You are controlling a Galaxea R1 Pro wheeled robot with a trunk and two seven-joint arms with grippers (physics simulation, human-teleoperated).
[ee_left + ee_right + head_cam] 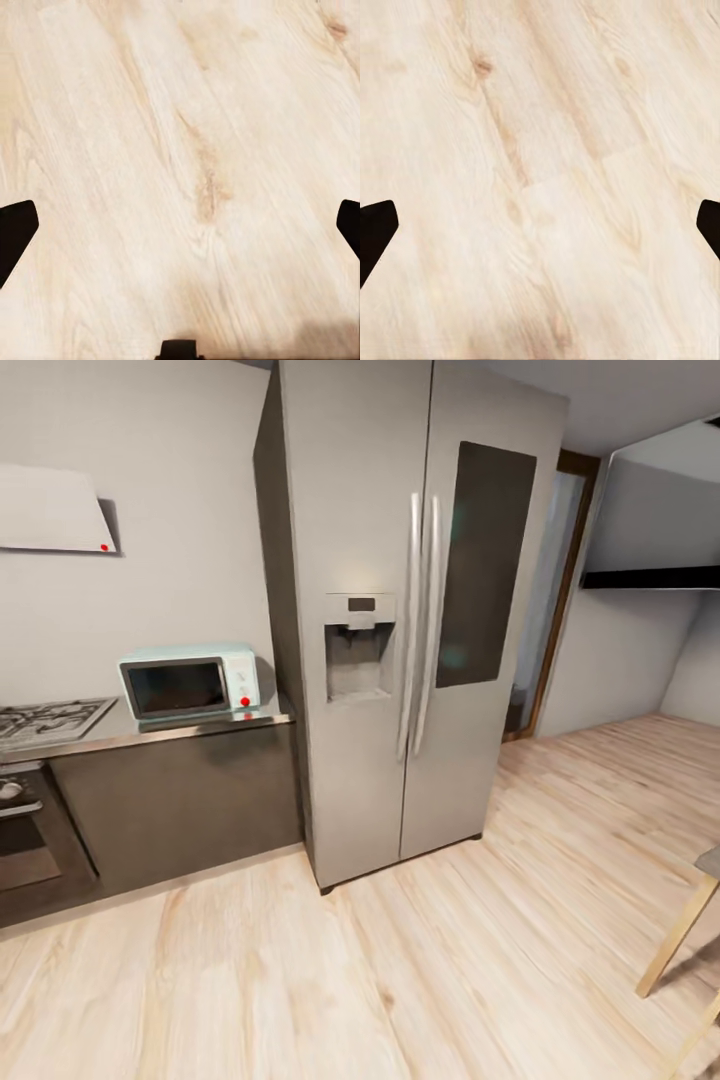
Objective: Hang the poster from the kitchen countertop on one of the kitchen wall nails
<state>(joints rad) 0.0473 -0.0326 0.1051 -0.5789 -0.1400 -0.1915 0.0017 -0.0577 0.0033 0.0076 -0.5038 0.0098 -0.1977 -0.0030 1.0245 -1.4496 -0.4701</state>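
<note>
The poster and the wall nails are out of view. A stretch of shiny grey countertop [215,722] runs along the left wall over dark cabinet fronts and ends against the fridge. My left gripper [180,232] hangs open over the pale wood floor, its dark fingertips [15,232] spread to the frame's edges with nothing between them. My right gripper [540,232] is likewise open above bare floorboards, its fingertips [375,229] wide apart.
A tall steel fridge [400,620] stands ahead. A mint microwave [188,682], gas hob [45,720] and oven [25,840] sit to its left under a white hood [50,510]. A doorway [555,600] opens behind it. Wooden furniture legs [680,930] stand at right.
</note>
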